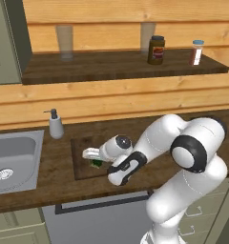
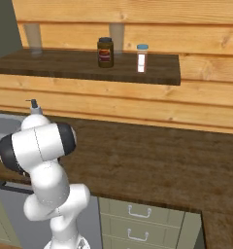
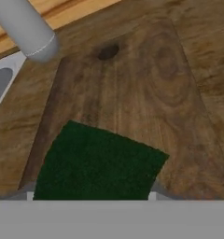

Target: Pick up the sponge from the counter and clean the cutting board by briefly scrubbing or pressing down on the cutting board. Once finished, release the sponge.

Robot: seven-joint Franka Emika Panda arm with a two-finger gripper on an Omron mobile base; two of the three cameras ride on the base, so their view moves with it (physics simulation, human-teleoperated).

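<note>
- The gripper [image 1: 93,158] is closed on the sponge [image 1: 96,163], gripping it from above, low over the cutting board [image 1: 83,169].
- In the hand view the sponge's [image 3: 97,163] dark green top lies over the cutting board [image 3: 146,88], at the end away from the board's small hole.
- The cutting board sits on the counter [image 1: 49,186], just right of the steel sink [image 1: 14,159].
- A soap dispenser [image 1: 55,124] stands behind the board's left corner.

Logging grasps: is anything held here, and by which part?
The small dark green sponge, gripped across its two opposite sides, over the dark brown wooden cutting board.
</note>
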